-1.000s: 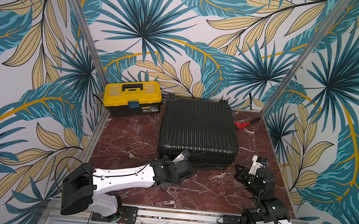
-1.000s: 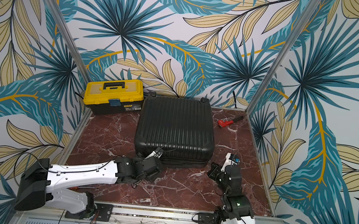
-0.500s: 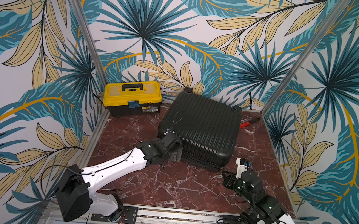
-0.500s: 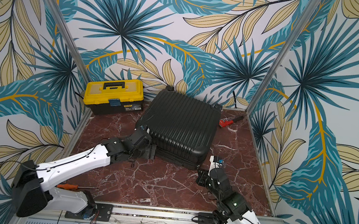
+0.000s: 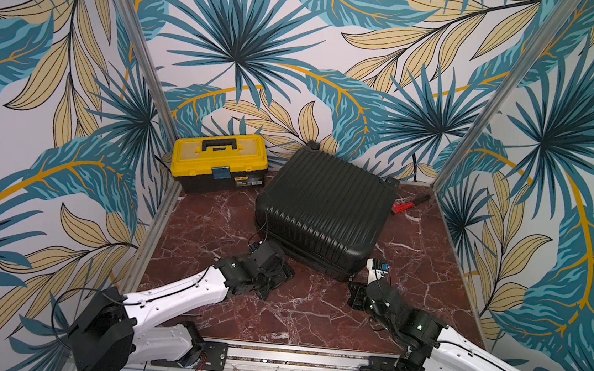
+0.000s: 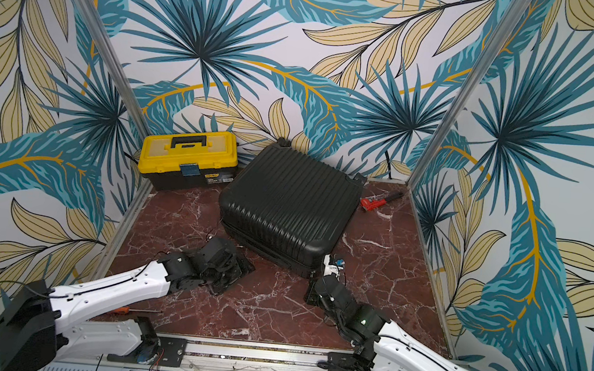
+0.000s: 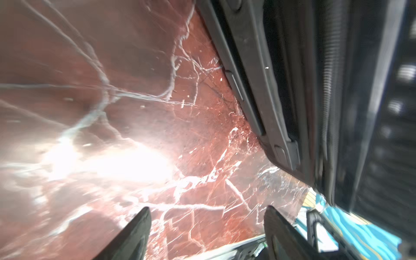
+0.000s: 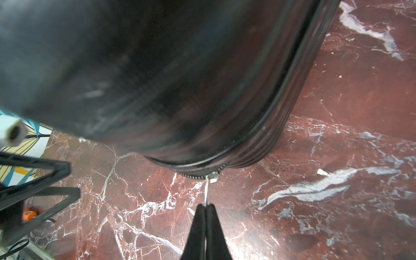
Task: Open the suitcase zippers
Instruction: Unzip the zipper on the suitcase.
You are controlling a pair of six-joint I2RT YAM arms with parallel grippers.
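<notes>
Right gripper [image 8: 205,208] pinches the zipper pull [image 8: 206,191] at the suitcase [image 8: 157,78] corner; the thin tab could slip out rounding it. Left gripper [image 7: 207,209] gapes empty alongside.

The suitcase [image 5: 322,211] fills the middle of the bench [image 5: 275,314], with the yellow toolbox [image 5: 219,164] just beside its far-left corner — open marble lies in front and along the right side up to a red wrench [image 5: 403,205].

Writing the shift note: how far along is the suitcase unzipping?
Done: the right end effector is shut on the zipper pull at a corner of the suitcase. In hand: that pull, drawn taut from its slider. Left: the suitcase looks closed; the left end effector is open and empty.
</notes>
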